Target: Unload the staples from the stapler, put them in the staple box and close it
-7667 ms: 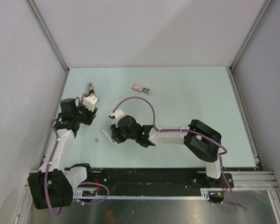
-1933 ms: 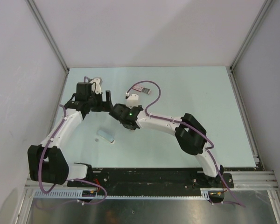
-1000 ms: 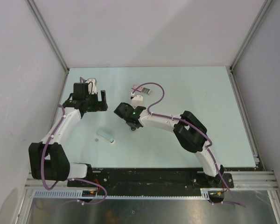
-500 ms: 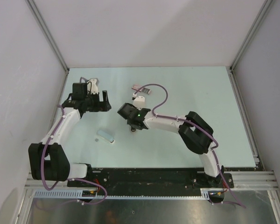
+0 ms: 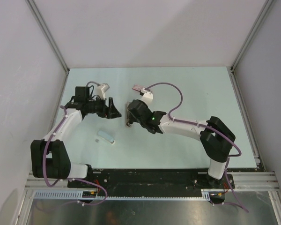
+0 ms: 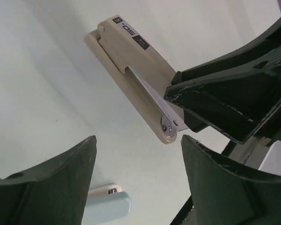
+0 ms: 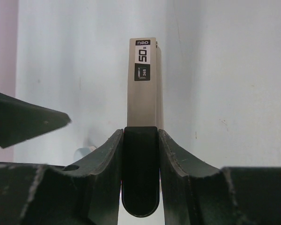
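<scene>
A beige stapler [image 7: 143, 93], marked "50" and "24/6", is held by its dark front end in my shut right gripper [image 7: 140, 133]. In the top view the right gripper [image 5: 128, 115] holds it mid-table, pointing left. In the left wrist view the stapler [image 6: 131, 51] shows a metal strip along its side. My left gripper [image 6: 137, 140] is open and empty, just left of the stapler [image 5: 128, 114] and apart from it; it also shows in the top view [image 5: 113, 109]. A pink-and-white block [image 5: 137, 87] lies behind the right wrist, partly hidden. No loose staples show.
A small light-blue and beige piece [image 5: 106, 137] lies on the table nearer the arm bases, below the left gripper; it also shows in the left wrist view [image 6: 107, 208]. White walls and metal rails close in the pale green table [image 5: 201, 93] on three sides.
My left gripper has swung right and now faces the right gripper. My right wrist has turned and moved closer to the pink block, and the beige stapler now shows in its jaws.
</scene>
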You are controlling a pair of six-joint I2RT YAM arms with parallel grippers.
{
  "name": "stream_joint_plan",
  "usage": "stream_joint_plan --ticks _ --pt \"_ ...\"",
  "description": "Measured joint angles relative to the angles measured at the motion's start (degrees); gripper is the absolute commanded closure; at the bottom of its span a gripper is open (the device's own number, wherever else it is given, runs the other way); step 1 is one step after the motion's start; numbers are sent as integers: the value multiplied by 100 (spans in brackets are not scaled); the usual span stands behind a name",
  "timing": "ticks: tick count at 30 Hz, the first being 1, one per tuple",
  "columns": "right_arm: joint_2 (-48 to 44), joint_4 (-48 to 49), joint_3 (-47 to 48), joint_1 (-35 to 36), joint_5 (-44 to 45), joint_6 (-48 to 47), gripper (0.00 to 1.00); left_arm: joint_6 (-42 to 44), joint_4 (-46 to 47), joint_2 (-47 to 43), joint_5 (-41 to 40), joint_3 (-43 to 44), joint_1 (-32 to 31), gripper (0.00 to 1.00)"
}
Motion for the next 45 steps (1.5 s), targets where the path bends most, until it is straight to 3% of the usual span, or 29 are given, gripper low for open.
stream_joint_plan --ticks 3,14,31,45 --pt "-120 304 -225 -22 0 50 100 129 -2 131 299 -101 0 31" --pt "-138 997 -437 -111 20 321 100 431 -20 308 1113 -352 -247 24" --pt "-538 1353 -881 -168 -142 627 100 684 -22 535 1139 -352 -400 33" --pt "-538 1622 -940 -138 -308 796 100 686 -28 807 1237 -308 -404 57"
